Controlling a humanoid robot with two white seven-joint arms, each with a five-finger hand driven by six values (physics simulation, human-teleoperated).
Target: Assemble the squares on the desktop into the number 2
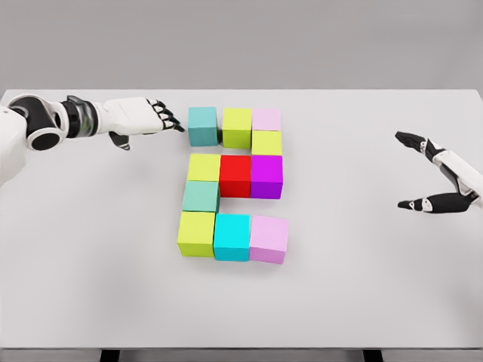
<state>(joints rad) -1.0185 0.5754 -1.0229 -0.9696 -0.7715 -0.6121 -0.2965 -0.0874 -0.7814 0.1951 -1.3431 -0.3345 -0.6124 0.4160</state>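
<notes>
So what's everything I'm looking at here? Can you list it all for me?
Teal cubes: 2, top-left of the figure and left side between middle and bottom rows.
Yellow-green cubes: 4, top middle, right below the top row, middle-left, bottom-left.
Pale pink cubes: 2, top-right, bottom-right.
Red cube: 1, centre.
Purple cube: 1, middle-right.
Cyan cube: 1, bottom middle.
Table: 1, white, under everything.
Left hand: 1, white with dark fingers, beside the top-left teal cube.
Right hand: 1, open, far right, apart from the cubes.
</notes>
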